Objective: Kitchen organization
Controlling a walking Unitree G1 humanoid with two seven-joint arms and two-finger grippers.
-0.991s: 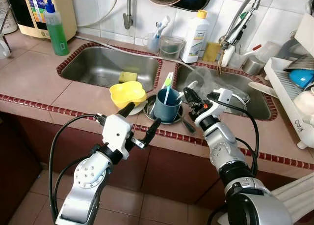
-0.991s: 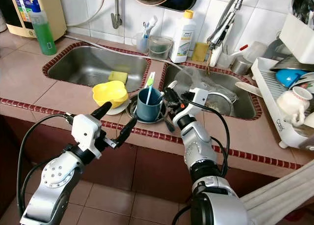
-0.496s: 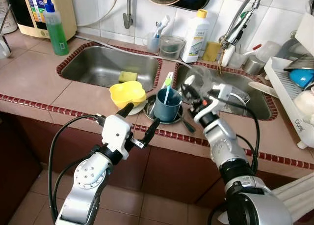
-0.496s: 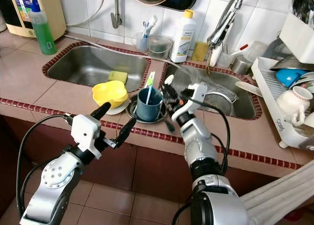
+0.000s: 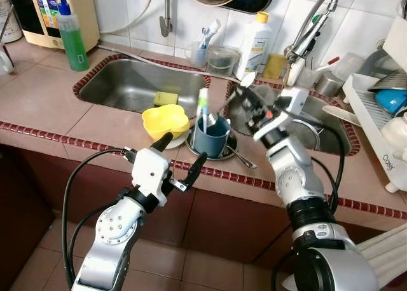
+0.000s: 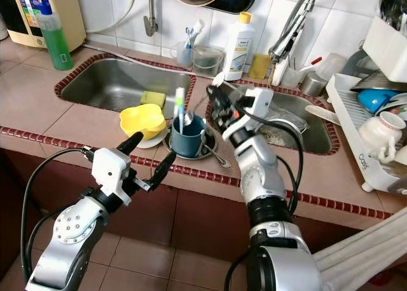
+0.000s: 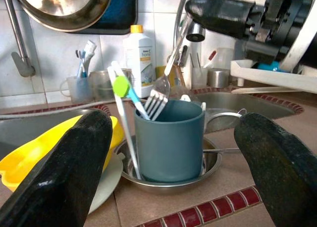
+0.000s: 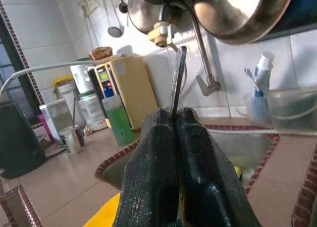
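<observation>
Right gripper [image 6: 219, 103] pinches fork [image 7: 158, 99] into blue cup [image 5: 210, 136] (toothbrush inside) | spoon [image 5: 240, 157] left | left gripper [image 5: 180, 156] open, empty, near edge

Head eyes look down; of the wrist views (seemingly close), only the left shows the cup [image 7: 168, 138].

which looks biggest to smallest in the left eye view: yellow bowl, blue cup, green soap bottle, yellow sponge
As they look in the picture:
1. green soap bottle and blue cup: too close to rank, and the cup is nearer the camera
2. yellow bowl, about alike, only slightly smaller
3. yellow sponge, clearly smallest
</observation>
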